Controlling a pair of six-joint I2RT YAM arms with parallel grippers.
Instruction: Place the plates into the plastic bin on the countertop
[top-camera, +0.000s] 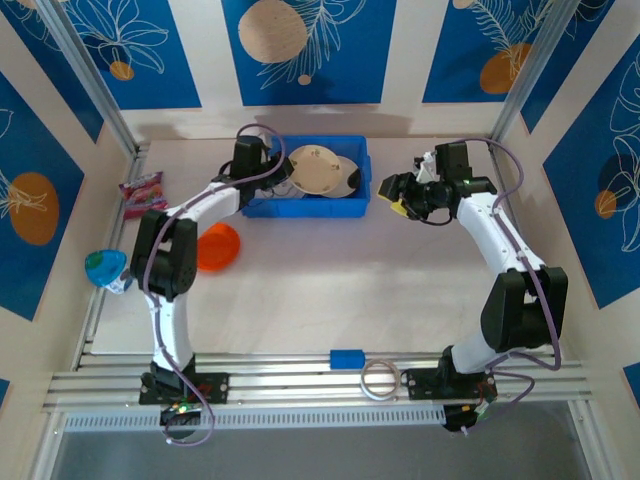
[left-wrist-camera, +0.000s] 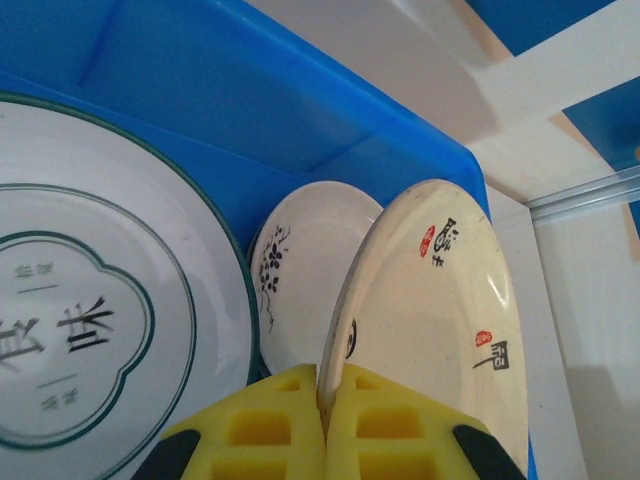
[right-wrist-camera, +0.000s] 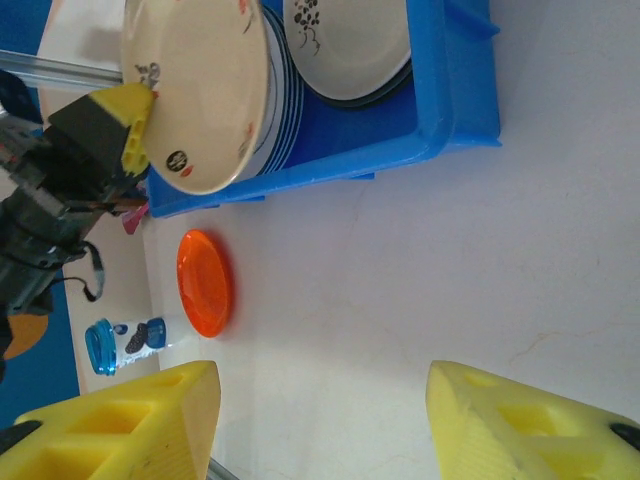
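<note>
The blue plastic bin (top-camera: 352, 203) stands at the back of the beige countertop (top-camera: 330, 290). My left gripper (left-wrist-camera: 325, 420) is shut on the rim of a cream plate (left-wrist-camera: 430, 300), held on edge and tilted over the bin (left-wrist-camera: 250, 100). Inside the bin lie a white plate with a dark-green rim (left-wrist-camera: 90, 320) and a small flowered white plate (left-wrist-camera: 300, 260). An orange plate (top-camera: 217, 246) rests on the countertop in front of the bin's left end. My right gripper (right-wrist-camera: 320, 420) hangs open over bare countertop to the right of the bin (right-wrist-camera: 440, 90), holding nothing.
A pink snack packet (top-camera: 143, 190) lies at the left edge, and a teal-blue round item (top-camera: 105, 268) sits nearer along that edge. A small blue block (top-camera: 347, 358) and a tape ring (top-camera: 380, 379) rest on the metal rail at the front.
</note>
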